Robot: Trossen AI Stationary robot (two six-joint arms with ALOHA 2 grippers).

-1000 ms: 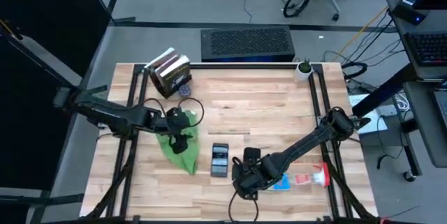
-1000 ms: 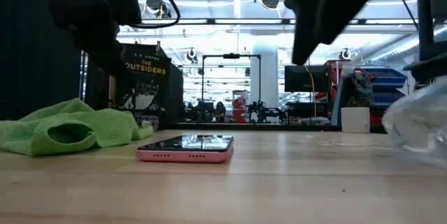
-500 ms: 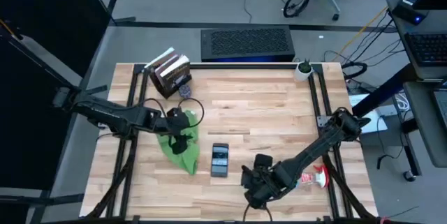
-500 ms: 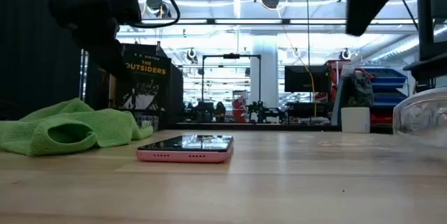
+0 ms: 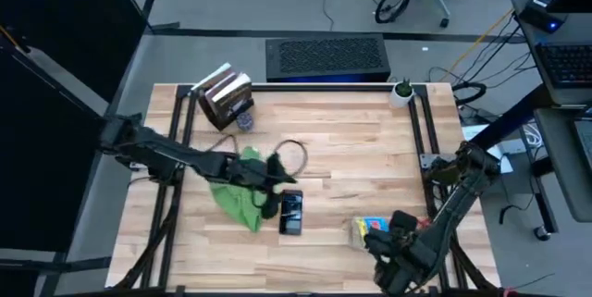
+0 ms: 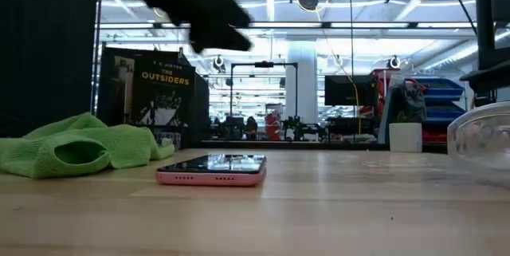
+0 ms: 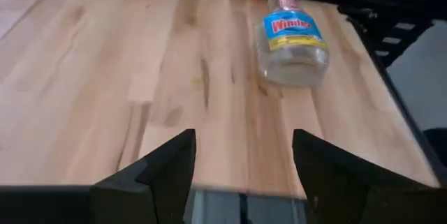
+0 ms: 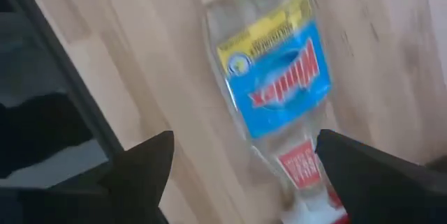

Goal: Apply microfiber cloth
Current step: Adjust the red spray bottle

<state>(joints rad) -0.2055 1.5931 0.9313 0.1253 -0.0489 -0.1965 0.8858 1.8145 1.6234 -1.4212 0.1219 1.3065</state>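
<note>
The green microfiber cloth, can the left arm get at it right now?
Probably yes. The left gripper, fingers open, hovers at the edge of the microfiber cloth, between it and the phone; nothing lies on the cloth, and the right gripper is far off.

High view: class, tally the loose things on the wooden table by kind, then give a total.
Microfiber cloth: 1
Phone: 1
Spray bottle: 1
Books: about 3
Small white pot with a plant: 1
Small round grey-blue object: 1
Total: about 8
</note>
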